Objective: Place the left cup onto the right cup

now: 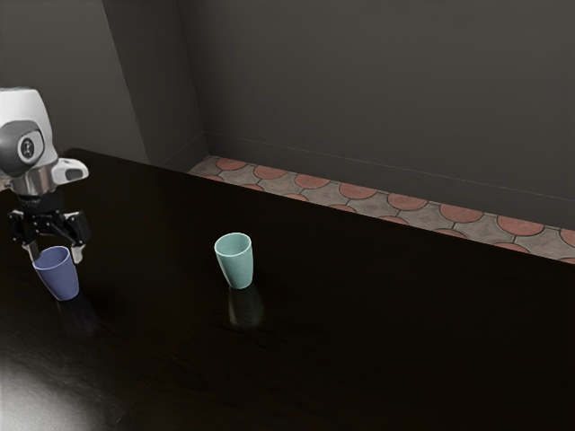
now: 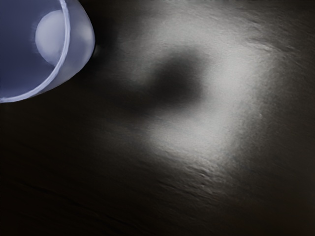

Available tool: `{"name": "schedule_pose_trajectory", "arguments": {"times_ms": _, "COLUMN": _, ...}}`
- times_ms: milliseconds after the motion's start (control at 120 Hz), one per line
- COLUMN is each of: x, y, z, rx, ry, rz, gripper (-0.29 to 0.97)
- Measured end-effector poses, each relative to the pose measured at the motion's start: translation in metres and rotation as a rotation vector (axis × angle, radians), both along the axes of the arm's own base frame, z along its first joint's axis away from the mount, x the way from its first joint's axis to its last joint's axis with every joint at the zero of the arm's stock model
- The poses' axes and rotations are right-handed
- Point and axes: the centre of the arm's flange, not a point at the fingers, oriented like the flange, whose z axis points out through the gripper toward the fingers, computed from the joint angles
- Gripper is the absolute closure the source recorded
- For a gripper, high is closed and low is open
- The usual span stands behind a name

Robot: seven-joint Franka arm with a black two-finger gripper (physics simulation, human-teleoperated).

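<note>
A purple-blue cup [image 1: 58,280] stands upright on the dark table at the exterior view's left. My black gripper [image 1: 56,253] hangs just over its rim, open, with one finger on each side of the cup's top. A teal cup [image 1: 235,261] stands upright near the table's middle, well to the exterior view's right of the gripper. In the wrist view the purple-blue cup [image 2: 34,44] is seen from above, its rim and pale inner bottom showing, off to one side of the hand.
The dark glossy table [image 1: 359,341] stretches wide around both cups. Its far edge [image 1: 377,220] borders a floor of red and grey tiles [image 1: 422,205]. A grey wall rises behind. A soft shadow [image 2: 177,81] lies on the tabletop under the hand.
</note>
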Motion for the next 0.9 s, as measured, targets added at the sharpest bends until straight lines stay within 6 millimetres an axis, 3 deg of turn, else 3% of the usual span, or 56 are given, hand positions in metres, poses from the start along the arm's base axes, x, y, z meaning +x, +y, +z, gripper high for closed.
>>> {"name": "schedule_pose_trajectory", "arguments": {"times_ms": 233, "x": 0.005, "y": 0.012, "z": -0.015, "rx": -0.004, "ry": -0.025, "rz": -0.021, "gripper": 0.0}}
{"name": "schedule_pose_trajectory", "arguments": {"times_ms": 542, "x": 0.027, "y": 0.024, "z": -0.026, "rx": 0.006, "ry": -0.049, "rz": -0.069, "gripper": 0.0}}
{"name": "schedule_pose_trajectory", "arguments": {"times_ms": 900, "x": 0.03, "y": 0.035, "z": -0.044, "rx": -0.006, "ry": -0.065, "rz": -0.086, "gripper": 0.0}}
